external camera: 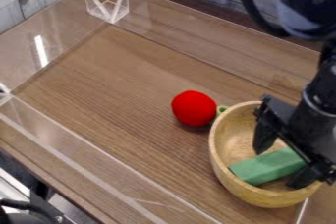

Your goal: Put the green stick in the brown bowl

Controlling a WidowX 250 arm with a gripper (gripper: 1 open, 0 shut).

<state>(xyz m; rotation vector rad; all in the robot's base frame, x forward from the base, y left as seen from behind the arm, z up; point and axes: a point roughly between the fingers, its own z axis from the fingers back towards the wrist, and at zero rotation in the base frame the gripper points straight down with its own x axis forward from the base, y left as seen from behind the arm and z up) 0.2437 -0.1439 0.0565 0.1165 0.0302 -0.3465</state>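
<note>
The green stick point(266, 169) is a flat light-green bar lying inside the brown bowl point(231, 165), a round tan bowl with a thick rim at the lower right of the table. My gripper point(292, 149) is black and hangs over the bowl's right half, just above and to the right of the stick. Its fingers point(273, 128) stand apart. I cannot tell whether they still touch the stick.
A red ball point(195, 107) with a small green stem lies just left of the bowl. Clear plastic walls point(79, 184) edge the wooden table point(105, 81) at the left and front, with a clear corner piece point(106, 5) at the back.
</note>
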